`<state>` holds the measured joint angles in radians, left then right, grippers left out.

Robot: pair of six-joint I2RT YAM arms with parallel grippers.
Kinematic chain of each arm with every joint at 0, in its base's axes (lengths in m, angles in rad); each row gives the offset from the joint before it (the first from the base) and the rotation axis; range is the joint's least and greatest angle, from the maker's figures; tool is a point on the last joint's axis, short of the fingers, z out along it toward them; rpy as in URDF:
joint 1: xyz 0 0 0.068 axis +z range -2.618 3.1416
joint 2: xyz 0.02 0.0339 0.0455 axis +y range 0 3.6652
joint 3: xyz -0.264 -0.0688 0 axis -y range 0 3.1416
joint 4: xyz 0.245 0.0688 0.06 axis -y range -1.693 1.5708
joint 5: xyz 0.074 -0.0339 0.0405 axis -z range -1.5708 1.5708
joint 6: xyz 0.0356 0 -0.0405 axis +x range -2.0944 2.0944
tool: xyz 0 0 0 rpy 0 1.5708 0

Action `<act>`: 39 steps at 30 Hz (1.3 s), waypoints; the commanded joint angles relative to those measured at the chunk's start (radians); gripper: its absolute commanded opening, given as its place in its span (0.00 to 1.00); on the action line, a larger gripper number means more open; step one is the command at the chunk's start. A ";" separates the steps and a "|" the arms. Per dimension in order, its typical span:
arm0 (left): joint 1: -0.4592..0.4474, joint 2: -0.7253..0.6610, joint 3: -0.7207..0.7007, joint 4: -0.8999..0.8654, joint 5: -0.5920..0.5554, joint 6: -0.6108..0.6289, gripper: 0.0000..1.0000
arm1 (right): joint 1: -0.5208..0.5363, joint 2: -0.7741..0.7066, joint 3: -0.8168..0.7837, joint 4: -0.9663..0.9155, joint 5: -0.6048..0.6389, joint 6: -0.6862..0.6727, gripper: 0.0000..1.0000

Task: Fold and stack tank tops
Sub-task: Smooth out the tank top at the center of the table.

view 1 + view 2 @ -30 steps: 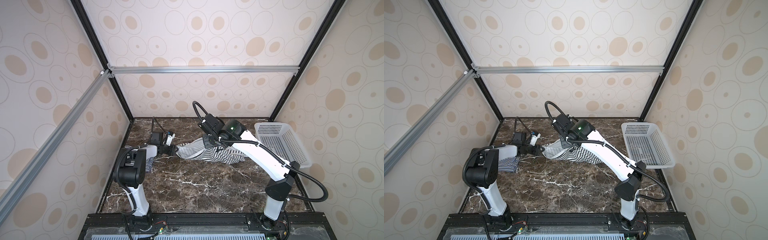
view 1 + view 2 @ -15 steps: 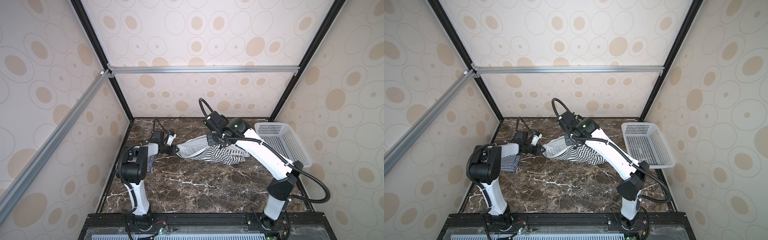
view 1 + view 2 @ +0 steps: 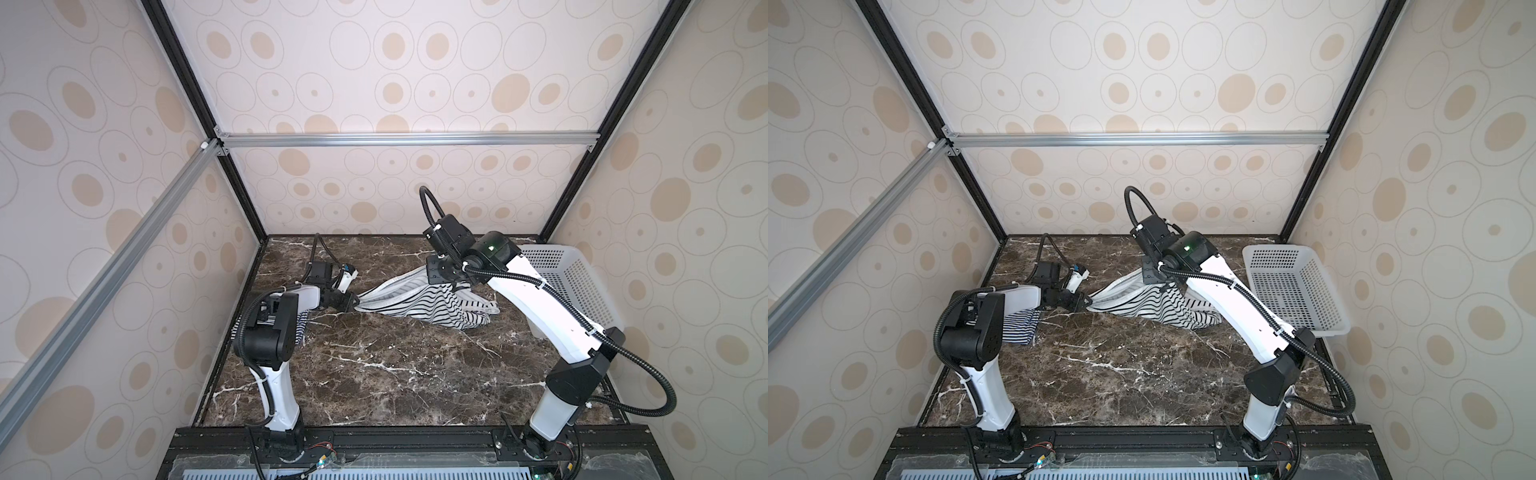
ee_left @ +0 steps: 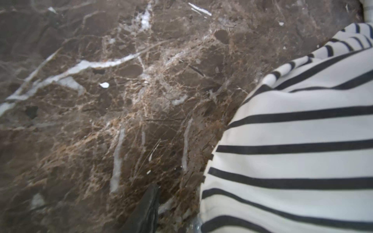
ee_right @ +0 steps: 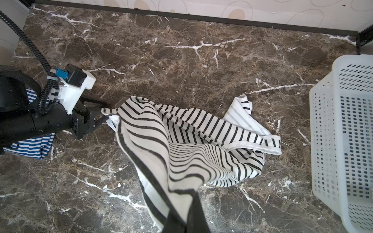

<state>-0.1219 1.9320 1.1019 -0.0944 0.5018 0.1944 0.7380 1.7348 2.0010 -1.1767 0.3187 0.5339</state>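
**Tank tops: grip status and hazards**

Tank tops count two. The white tank top [image 5: 181, 141] with wide black stripes lies toward the far middle of the marble table [image 3: 395, 374], stretched between both grippers. The navy-striped tank top [image 3: 1017, 328] lies at the table's left edge, partly under the left arm.

The right gripper [image 5: 186, 209] is clamped on one edge of the white top and holds it raised; the rest drapes onto the table. The left gripper [image 5: 107, 113] has its jaws around a twisted corner of the same top. Whether they pinch it firmly cannot be told.

Hazards, as judged:
- The corner may slip from the left jaws if the right arm pulls further.
- The fabric is twisted and bunched, so a fold started now would likely set crooked.
- Left arm motion could drag the navy top.

Other counts: one white perforated basket [image 3: 1279, 249], empty as far as visible, and two grippers.
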 commanded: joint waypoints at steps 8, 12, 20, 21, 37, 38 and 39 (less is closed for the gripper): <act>-0.007 -0.014 0.036 -0.198 0.000 0.097 0.04 | -0.058 -0.101 -0.038 -0.008 0.012 -0.005 0.00; -0.007 -0.071 0.054 -0.280 0.046 0.122 0.00 | -0.073 -0.118 -0.053 -0.011 0.012 -0.017 0.00; 0.008 -0.316 0.163 -0.419 -0.004 0.121 0.00 | -0.111 -0.167 -0.065 -0.002 -0.007 -0.063 0.00; 0.010 -0.344 0.195 -0.439 -0.012 0.114 0.00 | -0.114 -0.170 -0.059 -0.001 -0.002 -0.071 0.00; 0.011 -0.669 0.488 -0.644 -0.074 0.069 0.00 | -0.120 -0.228 0.083 0.046 -0.124 -0.151 0.00; 0.011 -0.690 0.497 -0.649 -0.085 0.067 0.00 | -0.120 -0.247 0.077 0.060 -0.147 -0.152 0.00; 0.010 -0.710 0.509 -0.656 -0.094 0.064 0.00 | -0.120 -0.264 0.074 0.071 -0.169 -0.153 0.00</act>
<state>-0.1177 1.2755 1.5482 -0.6914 0.4423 0.2722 0.6212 1.5307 2.0647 -1.1408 0.2165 0.4004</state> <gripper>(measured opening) 0.048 0.040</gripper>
